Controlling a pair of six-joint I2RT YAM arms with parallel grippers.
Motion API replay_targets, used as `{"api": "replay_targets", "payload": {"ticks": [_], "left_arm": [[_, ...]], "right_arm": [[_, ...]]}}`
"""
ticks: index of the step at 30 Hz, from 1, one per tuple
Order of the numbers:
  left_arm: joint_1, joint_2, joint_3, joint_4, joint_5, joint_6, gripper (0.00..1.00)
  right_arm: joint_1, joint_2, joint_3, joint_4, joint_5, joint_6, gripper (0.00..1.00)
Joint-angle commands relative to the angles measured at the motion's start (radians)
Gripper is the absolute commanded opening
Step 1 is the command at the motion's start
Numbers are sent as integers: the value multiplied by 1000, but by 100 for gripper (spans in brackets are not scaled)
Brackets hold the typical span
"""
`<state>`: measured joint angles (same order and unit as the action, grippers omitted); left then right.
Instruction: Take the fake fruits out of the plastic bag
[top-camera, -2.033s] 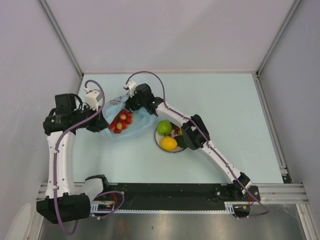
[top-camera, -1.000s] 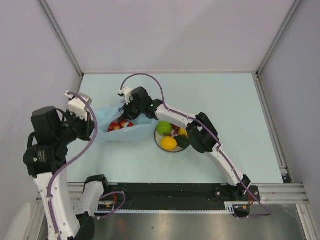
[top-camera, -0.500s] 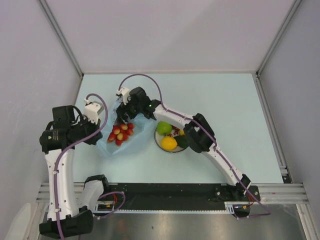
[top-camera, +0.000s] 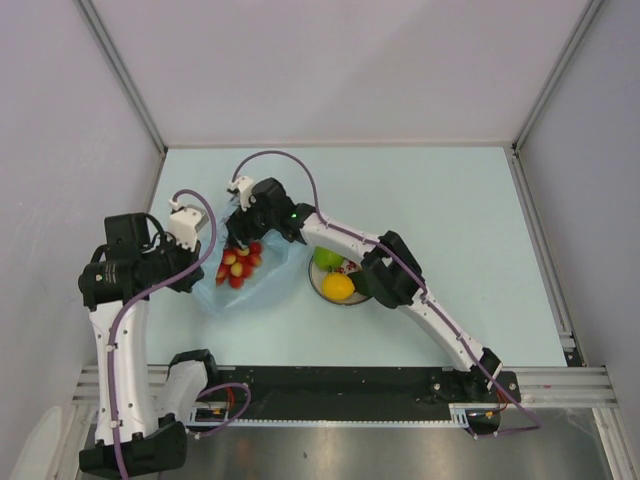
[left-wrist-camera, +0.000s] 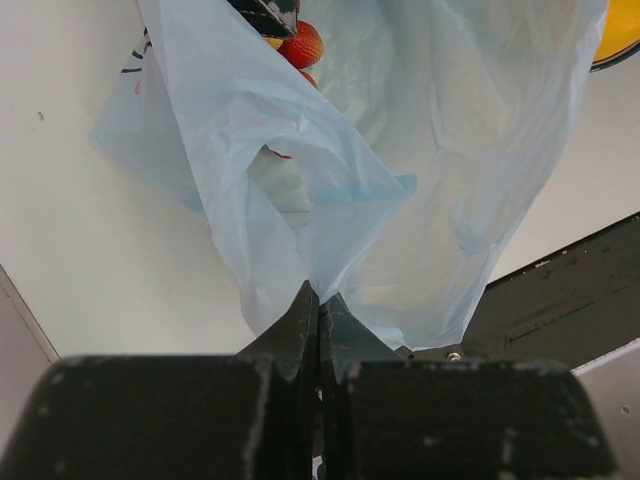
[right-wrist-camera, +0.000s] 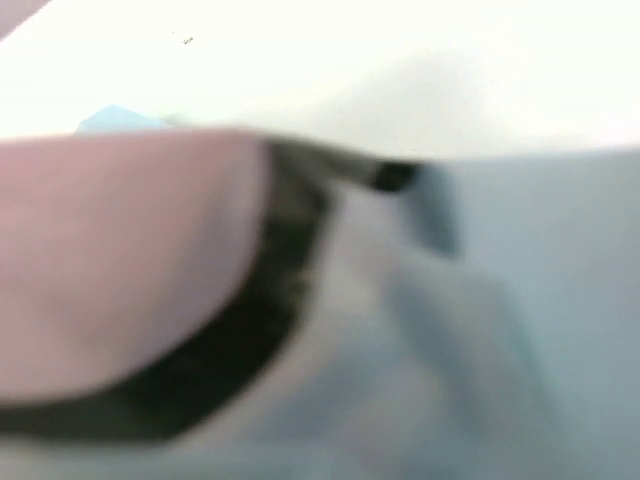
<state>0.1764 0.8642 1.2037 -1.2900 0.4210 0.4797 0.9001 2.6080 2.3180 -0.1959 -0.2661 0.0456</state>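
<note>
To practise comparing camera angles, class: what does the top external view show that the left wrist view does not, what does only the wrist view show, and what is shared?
Only the top external view: the whole right arm, and the round white plate holding a glossy green plastic apple. Only the left wrist view: close up, the left claw pinched shut on an edge of the thin light-blue translucent plastic bag. Both: that bag, the cluster of red plastic berries, and seemingly the yellow plastic fruit, a mere sliver in the wrist view.
</note>
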Motion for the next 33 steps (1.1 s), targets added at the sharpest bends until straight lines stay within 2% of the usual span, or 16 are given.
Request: {"api": "replay_targets", "payload": {"ticks": [1, 2, 9, 12, 15, 19, 21, 24, 28, 33], "left_arm": [[-3, 7, 19, -11, 5, 10, 0], [-5, 6, 14, -9, 4, 10, 0], [-3, 7, 0, 15, 13, 0, 0], [-3, 15, 3, 29, 25, -10, 0], [-3, 21, 14, 34, 21, -18, 0], [-3, 27, 25, 29, 22, -18, 0], [-3, 30, 23, 21, 22, -18, 0], [-5, 35, 22, 15, 21, -13, 0], [-3, 47, 14, -3, 21, -9, 0], [-3, 79, 33, -22, 25, -4, 0]], "right_arm": [[-30, -23, 18, 45, -72, 105, 100], [-36, -54, 12, 46, -153, 131, 100], [-98, -150, -83, 93, -340, 197, 100], [-96, -151, -106, 62, -286, 172, 98], [-92, -128, -105, 49, -219, 155, 90], [-81, -71, -46, 23, -84, 113, 73], [-75, -46, -6, 18, -58, 96, 70], [-66, 1, 44, 30, -35, 93, 71], [-52, 79, 122, 56, -1, 89, 85], [-32, 152, 198, 62, 116, 51, 85]]}}
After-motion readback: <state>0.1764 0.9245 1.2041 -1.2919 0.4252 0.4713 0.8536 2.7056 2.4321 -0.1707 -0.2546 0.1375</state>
